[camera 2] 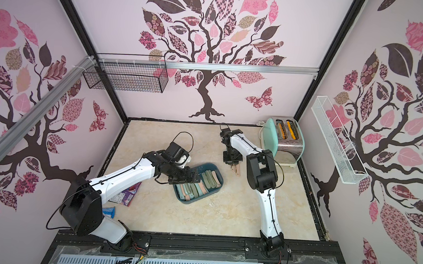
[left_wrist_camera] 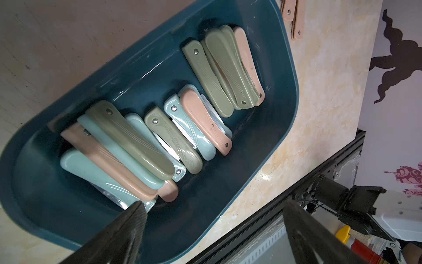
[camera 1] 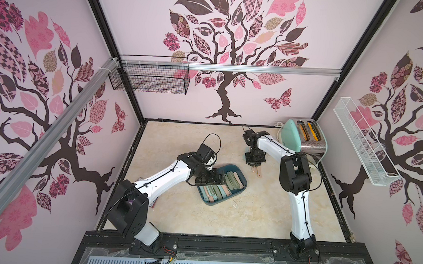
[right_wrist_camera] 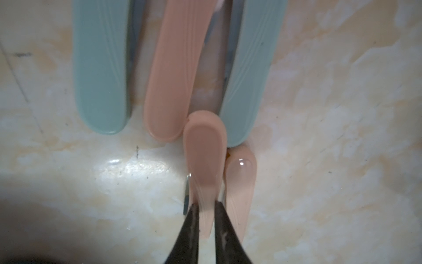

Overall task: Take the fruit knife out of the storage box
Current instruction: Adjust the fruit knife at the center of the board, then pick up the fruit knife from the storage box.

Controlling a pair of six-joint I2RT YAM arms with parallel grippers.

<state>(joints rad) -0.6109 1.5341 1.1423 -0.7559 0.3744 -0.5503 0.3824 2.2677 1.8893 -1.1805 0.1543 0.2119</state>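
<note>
While the left claw (left_wrist_camera: 214, 204) hangs with its jaws spread wide above the dark teal-blue plastic storage box (left_wrist_camera: 280, 96), the right claw (right_wrist_camera: 206, 204) is closed narrowly on the handle of a pink plastic folding fruit knife (right_wrist_camera: 204, 155). That knife is outside the box, over the beige marbled worktop (camera 1: 250, 215), between the box and the mint-and-chrome toaster (camera 1: 312, 145). Whether its far end touches the worktop cannot be told. Pale teal folded knives (right_wrist_camera: 100, 68) and pink folded knives (right_wrist_camera: 173, 80) lie on the worktop just beside it. The box sits at mid-worktop and holds a jumbled row of olive, teal and pink folded knives (left_wrist_camera: 159, 141).
</note>
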